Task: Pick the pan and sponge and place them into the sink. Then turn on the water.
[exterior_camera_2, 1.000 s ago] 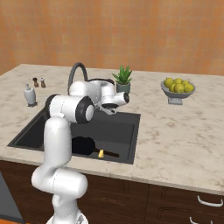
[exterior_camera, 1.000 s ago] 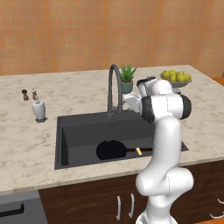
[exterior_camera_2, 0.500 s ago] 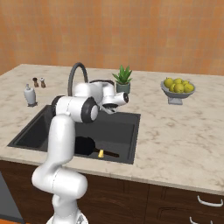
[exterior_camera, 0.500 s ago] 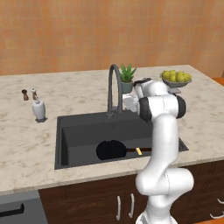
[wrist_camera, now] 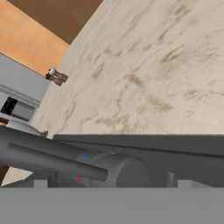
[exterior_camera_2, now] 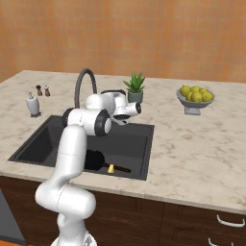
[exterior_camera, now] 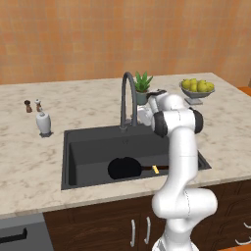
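Over the last second the arm has swung its hand a little further toward the back of the basin, closer to the faucet (exterior_camera: 128, 100), while everything on the surface has stayed where it was. The jaws (exterior_camera_2: 126, 118) hang just behind the sink's rear edge, beside the faucet base, and they stand spread wide with nothing between them. Seen from the hand camera, the faucet's dark base and lever (wrist_camera: 65, 164) sit right in front of the hand, with tiny red and blue marks on it; whether anything touches it I cannot tell. The pan (exterior_camera: 125, 168) already lies flat on the floor of the sink (exterior_camera: 93, 142), toward the front, its thin handle pointing to the robot's right. A small yellow bit, the sponge (exterior_camera: 155, 169), rests touching that handle; in the right base view it shows again just past the pan (exterior_camera_2: 95, 159) as a yellow speck (exterior_camera_2: 110, 168). I see no stream falling from the spout. On the marble surface (exterior_camera: 29, 162) a white soap bottle (exterior_camera: 43, 122) stands left of the sink, two small shakers (exterior_camera: 33, 105) behind it, a potted plant (exterior_camera: 142, 87) behind the faucet, and a bowl of lemons (exterior_camera: 197, 87) farther right.
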{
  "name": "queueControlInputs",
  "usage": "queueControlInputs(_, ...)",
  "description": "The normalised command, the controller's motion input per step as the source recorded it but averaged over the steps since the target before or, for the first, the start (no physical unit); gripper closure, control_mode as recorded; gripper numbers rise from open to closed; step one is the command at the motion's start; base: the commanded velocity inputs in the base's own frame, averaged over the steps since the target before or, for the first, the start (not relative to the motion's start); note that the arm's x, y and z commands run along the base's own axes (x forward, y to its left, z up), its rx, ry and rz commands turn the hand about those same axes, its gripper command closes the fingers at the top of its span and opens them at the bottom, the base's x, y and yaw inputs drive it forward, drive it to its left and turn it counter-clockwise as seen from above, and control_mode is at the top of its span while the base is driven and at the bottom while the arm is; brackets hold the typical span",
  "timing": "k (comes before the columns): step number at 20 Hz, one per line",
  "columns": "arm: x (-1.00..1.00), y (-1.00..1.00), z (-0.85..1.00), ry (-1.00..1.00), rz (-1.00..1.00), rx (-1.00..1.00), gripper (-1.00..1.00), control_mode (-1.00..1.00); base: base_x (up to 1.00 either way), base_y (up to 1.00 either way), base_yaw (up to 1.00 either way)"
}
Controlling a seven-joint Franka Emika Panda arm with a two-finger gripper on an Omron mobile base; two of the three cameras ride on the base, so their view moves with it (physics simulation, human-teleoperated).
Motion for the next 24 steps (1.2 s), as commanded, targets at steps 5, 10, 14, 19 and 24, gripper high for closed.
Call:
queueControlInputs(5, 0.25, 0.04, -0.10, 0.00, 0.00, 0.00, -1.00, -1.00, 0.00, 0.00, 0.00)
queueControlInputs(10, 0.22, 0.03, -0.04, 0.01, 0.00, 0.00, -1.00, -1.00, 0.00, 0.00, 0.00)
queueControlInputs(14, 0.00, 0.00, 0.00, 0.00, 0.00, 0.00, 1.00, -1.00, 0.00, 0.00, 0.00)
queueControlInputs(19, 0.00, 0.00, 0.00, 0.00, 0.00, 0.00, 1.00, -1.00, 0.00, 0.00, 0.00)
queueControlInputs(24, 0.00, 0.02, -0.02, 0.01, -0.06, 0.01, 1.00, -1.00, 0.00, 0.00, 0.00)
